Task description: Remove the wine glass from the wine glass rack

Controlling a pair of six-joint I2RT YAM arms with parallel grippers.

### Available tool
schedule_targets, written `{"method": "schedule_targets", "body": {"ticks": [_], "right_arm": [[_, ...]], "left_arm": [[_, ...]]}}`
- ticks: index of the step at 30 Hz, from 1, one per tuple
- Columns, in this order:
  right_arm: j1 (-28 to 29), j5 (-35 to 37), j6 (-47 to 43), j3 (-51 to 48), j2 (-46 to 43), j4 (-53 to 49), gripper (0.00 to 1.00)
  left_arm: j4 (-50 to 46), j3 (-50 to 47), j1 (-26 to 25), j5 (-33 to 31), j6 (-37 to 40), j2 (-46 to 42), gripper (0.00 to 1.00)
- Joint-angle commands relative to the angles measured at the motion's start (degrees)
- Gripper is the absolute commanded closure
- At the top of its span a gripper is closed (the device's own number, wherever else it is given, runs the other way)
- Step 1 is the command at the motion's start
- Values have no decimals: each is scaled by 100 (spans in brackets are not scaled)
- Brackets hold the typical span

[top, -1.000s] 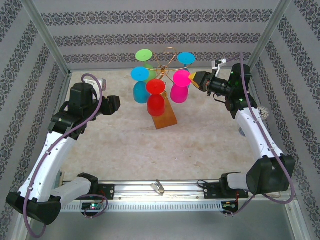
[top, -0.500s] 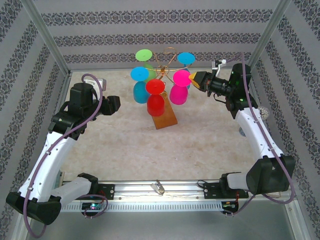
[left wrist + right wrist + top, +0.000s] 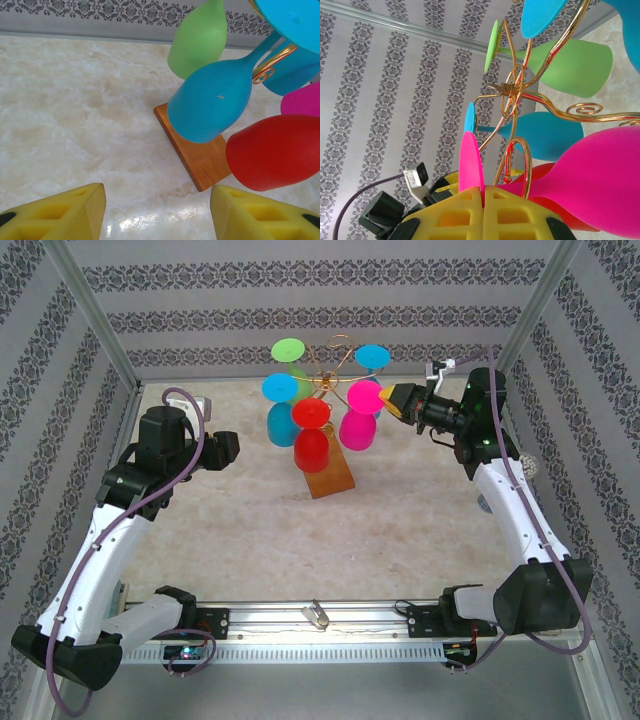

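Observation:
The wine glass rack (image 3: 331, 368) is a gold wire stand on an orange-brown wooden base (image 3: 336, 479), at the back middle of the table. Several coloured glasses hang upside down from it. My right gripper (image 3: 387, 398) is shut on the round foot (image 3: 470, 162) of the pink wine glass (image 3: 359, 421), whose stem runs past a gold curl (image 3: 518, 156). The pink bowl (image 3: 602, 182) fills the lower right of the right wrist view. My left gripper (image 3: 231, 448) stands open left of the rack, its yellow pads (image 3: 65, 212) apart over bare table, facing the blue glass (image 3: 212, 102) and wooden base (image 3: 197, 159).
Red (image 3: 311, 440), blue (image 3: 282, 412), green (image 3: 290, 352) and light blue (image 3: 372, 356) glasses hang round the rack. Patterned walls close in the back and sides. Open marbled table (image 3: 300, 550) lies in front of the rack. A white ball (image 3: 527, 467) sits at the right edge.
The right arm's wrist and upper link have shifted slightly right and up. The pink glass and the left arm have hardly moved.

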Motion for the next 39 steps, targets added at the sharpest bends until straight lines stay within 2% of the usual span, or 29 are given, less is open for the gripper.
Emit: {"method": "schedule_targets", "body": {"ticks": [1,25,39], "right_arm": [[-45,-160,-81,26,-170,-9,100],[160,-99,-332,6,-116,-151,100],[456,28,-407,273,92,-187,100]], "left_arm": [[124,22,-57,-76,105,-99,42],[80,-33,-56,-123,135,-109,42],[-67,-109,-125,452,328,-164,43]]}}
